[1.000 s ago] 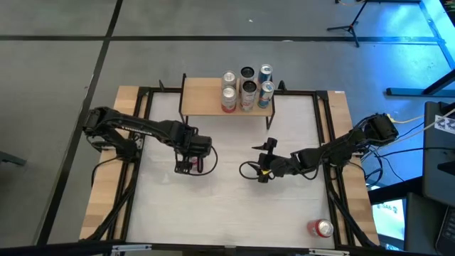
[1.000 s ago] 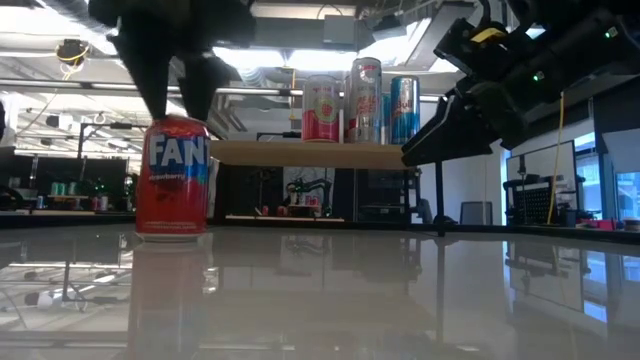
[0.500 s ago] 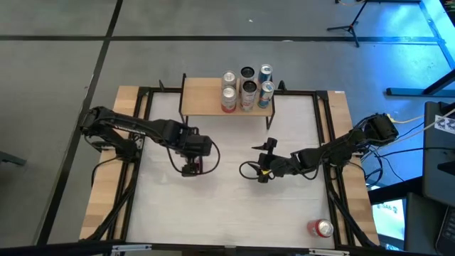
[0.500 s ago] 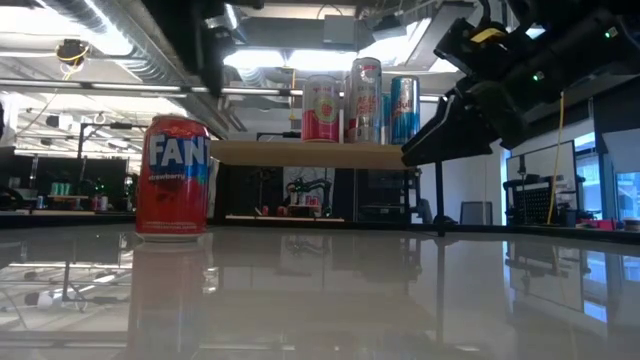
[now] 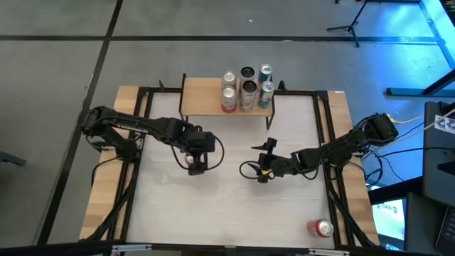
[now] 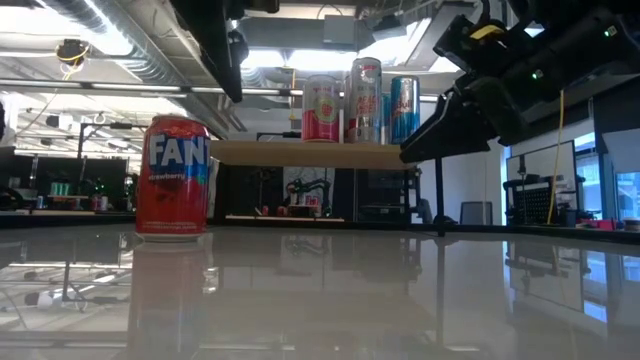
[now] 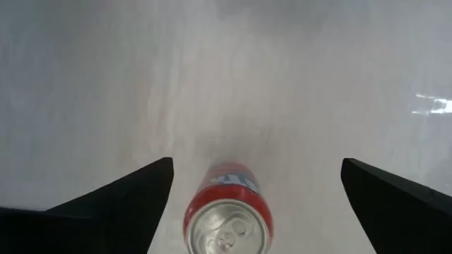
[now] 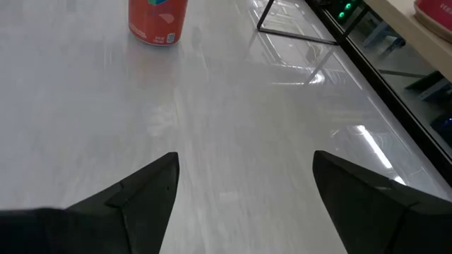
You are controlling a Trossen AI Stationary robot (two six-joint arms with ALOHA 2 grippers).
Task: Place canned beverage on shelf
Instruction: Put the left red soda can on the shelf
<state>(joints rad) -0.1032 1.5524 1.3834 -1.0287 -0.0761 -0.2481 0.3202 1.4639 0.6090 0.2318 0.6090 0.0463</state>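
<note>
Hovering over the upright red can [image 7: 227,215], the left gripper [image 5: 196,158] was seen with its fingers [image 7: 120,204] spread wide and empty, the can lying between them and below, untouched; for a sound grasp the fingers were judged best lowered straight down, one on each side of the can's wall, before being closed; the right gripper [image 5: 263,173] waited well apart, its fingers also open and empty. Counted: six cans [image 5: 247,87] on the shelf [image 5: 201,104], one red can beneath the fingers, one more can [image 5: 320,227] lying at the counter's [image 5: 234,213] near edge; two arms.
</note>
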